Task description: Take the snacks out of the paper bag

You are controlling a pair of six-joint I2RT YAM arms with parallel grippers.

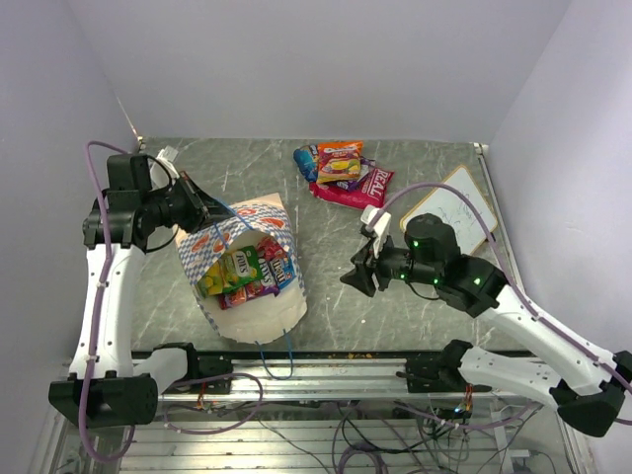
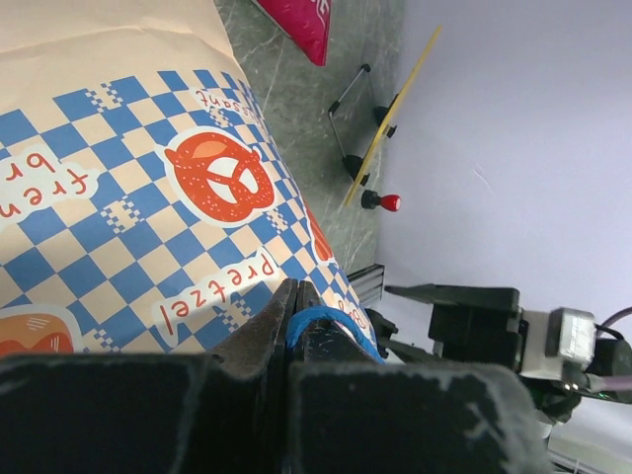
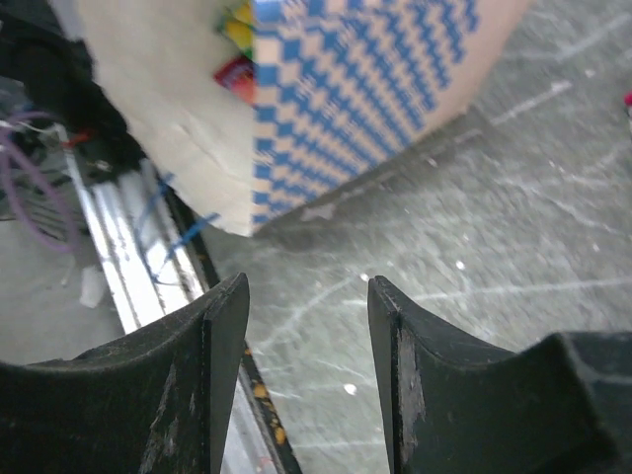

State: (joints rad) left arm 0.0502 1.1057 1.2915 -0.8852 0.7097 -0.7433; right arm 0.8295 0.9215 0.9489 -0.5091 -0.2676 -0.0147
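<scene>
The paper bag (image 1: 247, 272) lies tilted at the near left of the table, mouth up, with several colourful snack packets (image 1: 247, 272) showing inside. My left gripper (image 1: 202, 209) is shut on the bag's blue cord handle (image 2: 326, 321) at its far top edge; the checkered pretzel print (image 2: 148, 197) fills the left wrist view. A pile of snacks (image 1: 341, 170), with the crimson "REAL" bag (image 1: 365, 186), lies at the far middle. My right gripper (image 1: 354, 276) is open and empty, just right of the bag, high over the table (image 3: 444, 217); the bag shows in its view (image 3: 336, 89).
A small whiteboard (image 1: 449, 207) lies at the right, behind my right arm. The metal rail (image 1: 326, 370) runs along the table's near edge, with a loose blue cord handle (image 1: 281, 355) hanging over it. Walls enclose the back and sides.
</scene>
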